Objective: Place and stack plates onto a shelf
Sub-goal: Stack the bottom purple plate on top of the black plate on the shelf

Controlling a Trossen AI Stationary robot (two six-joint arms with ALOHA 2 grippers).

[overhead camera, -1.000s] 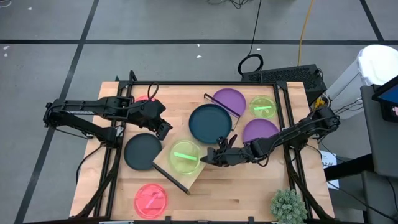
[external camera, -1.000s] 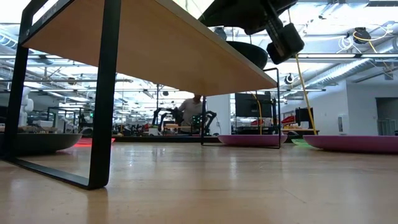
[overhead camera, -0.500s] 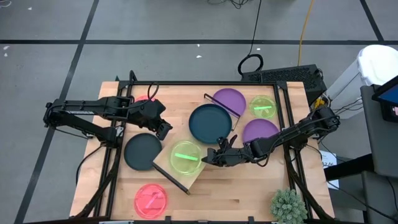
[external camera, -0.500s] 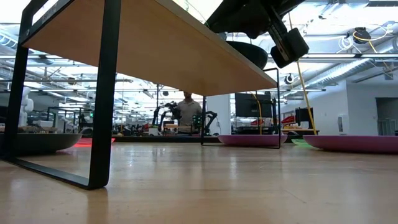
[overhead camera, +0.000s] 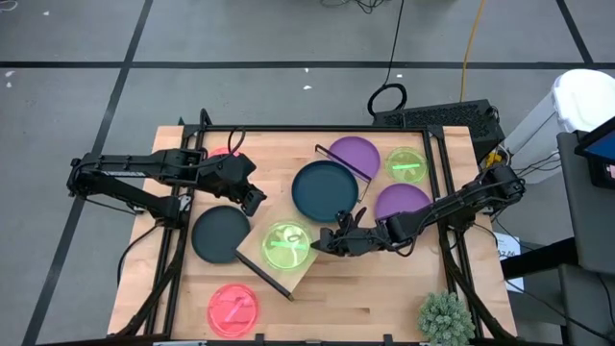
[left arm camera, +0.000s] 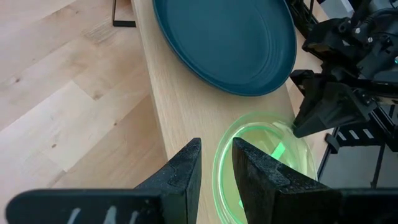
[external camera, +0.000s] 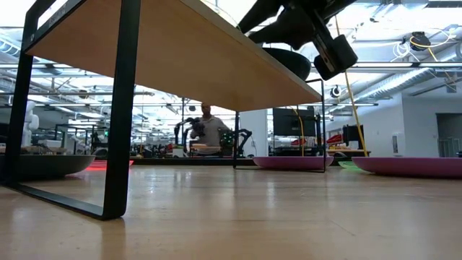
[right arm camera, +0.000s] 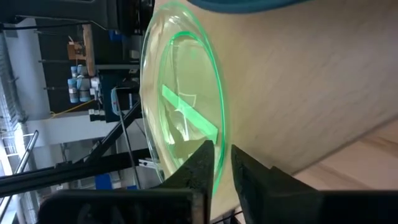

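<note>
While the shelf (overhead camera: 309, 223) already carries the dark teal plate (overhead camera: 325, 189) and lime-green plate (overhead camera: 286, 244), the right gripper (overhead camera: 328, 242), jaws nearly closed, seems to be releasing it; backing away comes next.

Lime-green plate (overhead camera: 286, 244), light-wood shelf (overhead camera: 309, 272)

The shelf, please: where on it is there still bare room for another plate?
The shelf is crowded: a teal plate and a green plate fill the middle. Bare board remains only beside the green plate, toward the pink plate on the table.
</note>
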